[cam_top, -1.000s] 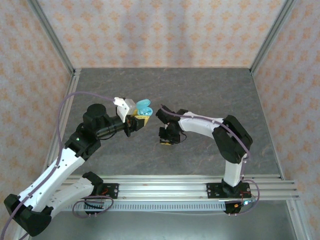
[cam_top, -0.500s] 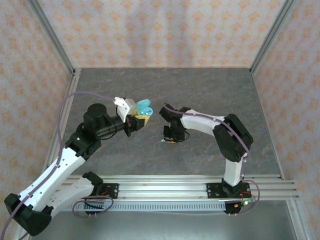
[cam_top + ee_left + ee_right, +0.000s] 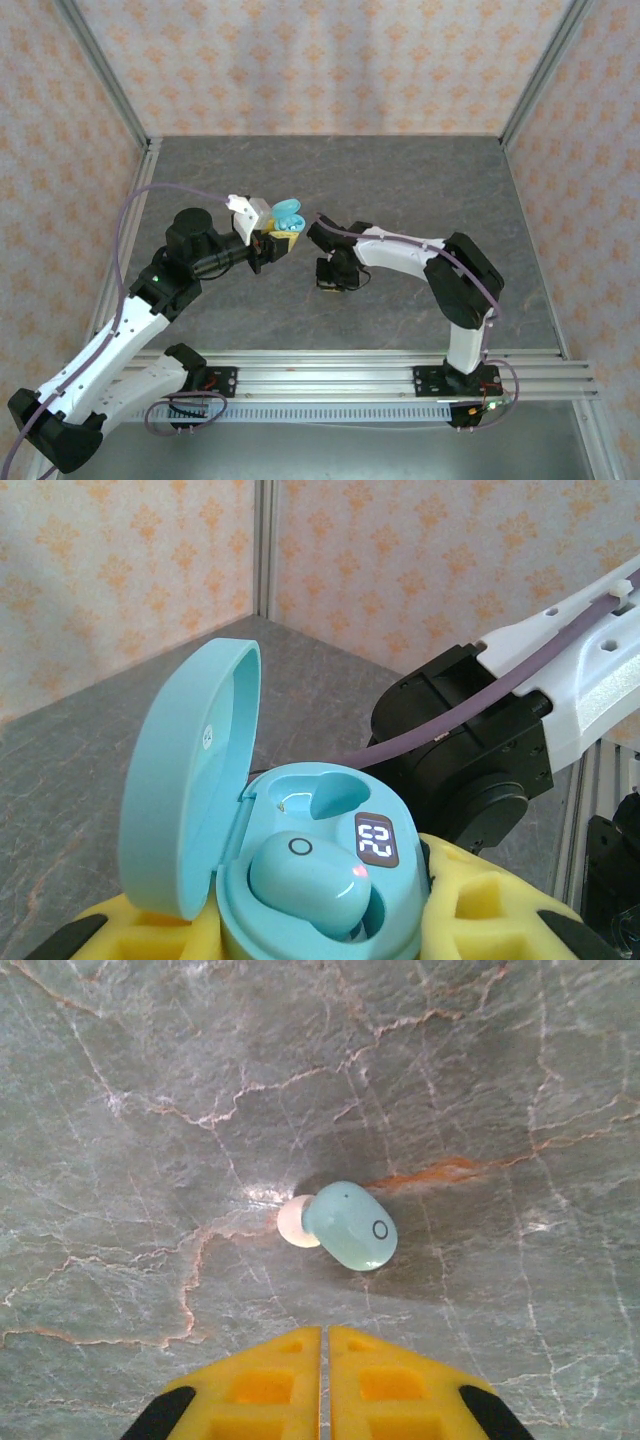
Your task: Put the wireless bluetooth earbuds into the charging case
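My left gripper (image 3: 275, 238) is shut on the light teal charging case (image 3: 190, 790), gripping its base between yellow fingers (image 3: 490, 910). The lid stands open. One teal earbud (image 3: 305, 885) sits in the near slot, and the far slot (image 3: 320, 798) is empty beside a lit display (image 3: 377, 838). Another teal earbud (image 3: 350, 1225) with a pale ear tip lies loose on the grey table (image 3: 120, 1080). My right gripper (image 3: 324, 1335) hovers just short of it with its yellow jaws pressed together and nothing between them. From above, the right gripper (image 3: 333, 280) is right of the case (image 3: 288, 212).
The right arm's black wrist and purple cable (image 3: 470, 760) sit close behind the held case. The grey marbled tabletop (image 3: 420, 180) stretches back to patterned walls. An aluminium rail (image 3: 340, 375) runs along the near edge.
The right gripper's jaws have closed together, and that arm swung slightly right and then back left. The left arm and the case have not moved.
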Controlling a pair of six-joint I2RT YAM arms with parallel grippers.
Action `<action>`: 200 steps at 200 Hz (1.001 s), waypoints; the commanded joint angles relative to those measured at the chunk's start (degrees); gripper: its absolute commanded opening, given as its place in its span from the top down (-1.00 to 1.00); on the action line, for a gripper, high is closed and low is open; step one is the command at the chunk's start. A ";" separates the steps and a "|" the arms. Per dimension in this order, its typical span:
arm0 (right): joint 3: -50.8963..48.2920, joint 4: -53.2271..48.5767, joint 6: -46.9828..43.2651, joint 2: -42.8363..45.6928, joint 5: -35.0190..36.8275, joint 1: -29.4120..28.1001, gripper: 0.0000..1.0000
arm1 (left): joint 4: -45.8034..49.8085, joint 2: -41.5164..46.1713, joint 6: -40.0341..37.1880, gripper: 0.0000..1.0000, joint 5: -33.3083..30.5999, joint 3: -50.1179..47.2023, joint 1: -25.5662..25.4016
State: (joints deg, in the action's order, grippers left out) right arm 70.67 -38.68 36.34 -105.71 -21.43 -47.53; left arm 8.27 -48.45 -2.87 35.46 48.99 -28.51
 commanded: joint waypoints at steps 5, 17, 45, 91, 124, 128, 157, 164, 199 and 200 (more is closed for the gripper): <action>0.97 0.40 -0.17 -2.24 1.22 0.23 0.77 | -0.91 1.68 0.16 1.00 -1.19 -0.47 -0.34; 0.72 0.36 -0.48 -2.79 1.38 0.48 0.77 | -0.87 1.99 0.15 1.00 -1.44 -0.56 -0.40; -0.33 0.16 -1.10 -2.81 2.22 1.70 0.78 | -0.86 2.30 0.07 1.00 -1.62 -0.83 -0.32; -2.57 3.38 -1.09 -1.91 0.72 5.08 0.79 | -0.97 2.13 -0.14 1.00 -1.80 -0.83 -0.37; -3.15 7.60 0.31 -2.05 -2.45 6.70 0.79 | -0.67 2.12 -0.16 1.00 -1.89 -0.83 -0.40; -2.94 7.60 0.32 -2.25 -2.42 6.79 0.79 | -0.57 2.13 -0.18 1.00 -1.90 -0.83 -0.40; -0.94 6.50 -0.70 -3.98 -1.70 7.84 0.79 | -0.54 2.30 -0.24 1.00 -2.13 -0.85 -0.36; -0.36 5.95 -1.13 -4.30 -1.49 8.10 0.79 | -0.44 2.35 -0.33 1.00 -2.15 -0.82 -0.33; 2.42 3.11 -3.44 -5.41 -0.05 9.11 0.79 | -0.04 2.56 -0.55 1.00 -2.32 -0.71 -0.40; 2.52 3.01 -3.54 -5.44 -0.03 9.12 0.79 | -0.03 2.56 -0.55 1.00 -2.33 -0.68 -0.40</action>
State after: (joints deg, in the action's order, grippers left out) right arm 70.41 -36.23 34.98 -109.36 -28.10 -40.71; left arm 8.32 -46.96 -2.94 33.98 48.56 -28.51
